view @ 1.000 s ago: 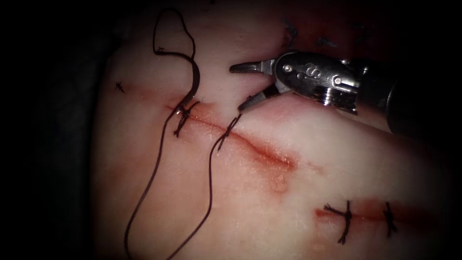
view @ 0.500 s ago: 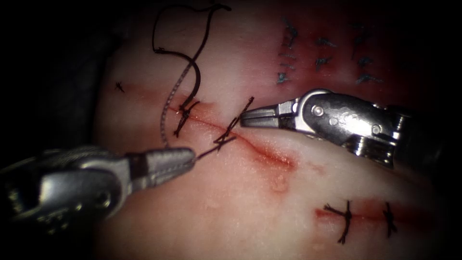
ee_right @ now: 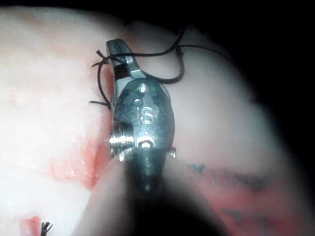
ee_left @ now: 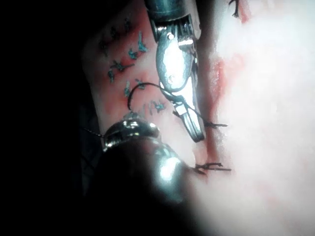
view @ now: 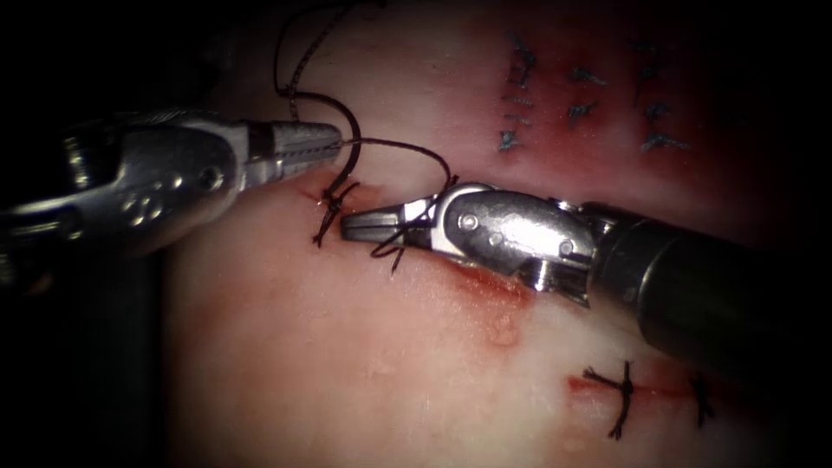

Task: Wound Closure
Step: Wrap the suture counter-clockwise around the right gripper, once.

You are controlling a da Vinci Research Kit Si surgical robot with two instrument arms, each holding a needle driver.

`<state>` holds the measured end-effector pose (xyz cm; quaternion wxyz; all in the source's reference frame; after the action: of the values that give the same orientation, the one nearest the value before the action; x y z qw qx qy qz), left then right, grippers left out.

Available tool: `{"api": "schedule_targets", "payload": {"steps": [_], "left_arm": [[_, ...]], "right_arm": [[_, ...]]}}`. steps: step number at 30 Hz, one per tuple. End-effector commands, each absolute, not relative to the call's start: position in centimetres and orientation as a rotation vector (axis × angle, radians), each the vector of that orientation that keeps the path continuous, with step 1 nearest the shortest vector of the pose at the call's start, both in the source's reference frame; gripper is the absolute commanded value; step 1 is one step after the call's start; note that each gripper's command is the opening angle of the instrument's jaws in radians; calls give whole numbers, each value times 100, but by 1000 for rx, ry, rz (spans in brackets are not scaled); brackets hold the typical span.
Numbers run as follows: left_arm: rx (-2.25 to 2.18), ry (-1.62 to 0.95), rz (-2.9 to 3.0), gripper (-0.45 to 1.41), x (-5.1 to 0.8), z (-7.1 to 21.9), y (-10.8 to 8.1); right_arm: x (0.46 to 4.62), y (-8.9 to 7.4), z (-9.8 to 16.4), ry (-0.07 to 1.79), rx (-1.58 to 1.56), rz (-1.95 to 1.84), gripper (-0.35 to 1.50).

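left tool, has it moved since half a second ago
Yes. The left tool, shut on the thread, went from below the leftmost stitch on the cut to above it.

Your tissue reads pale pink, with red fluid along the cut. The thread is dark brown-black. Both tools are shiny silver. Blue-green ink marks dot the tissue.

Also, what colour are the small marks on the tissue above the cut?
Blue-teal small marks on the tissue, clearest in the endoscope view.
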<state>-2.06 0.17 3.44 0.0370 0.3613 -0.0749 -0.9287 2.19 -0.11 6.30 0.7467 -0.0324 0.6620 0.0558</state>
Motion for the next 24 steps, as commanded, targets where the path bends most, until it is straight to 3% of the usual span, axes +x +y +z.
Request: {"api": "schedule_targets", "payload": {"steps": [1,15,24], "left_arm": [[1099,-233,-2844,-35,-211,349,26],[1062,-157,-2841,-35,-239,420,38],[1068,-65,-2833,-35,-243,471,6]], "right_arm": [[220,-8,634,1439,-78,119,-35],[222,-27,619,1648,-290,282,-35],[213,-52,616,1648,-385,582,-35]]}}
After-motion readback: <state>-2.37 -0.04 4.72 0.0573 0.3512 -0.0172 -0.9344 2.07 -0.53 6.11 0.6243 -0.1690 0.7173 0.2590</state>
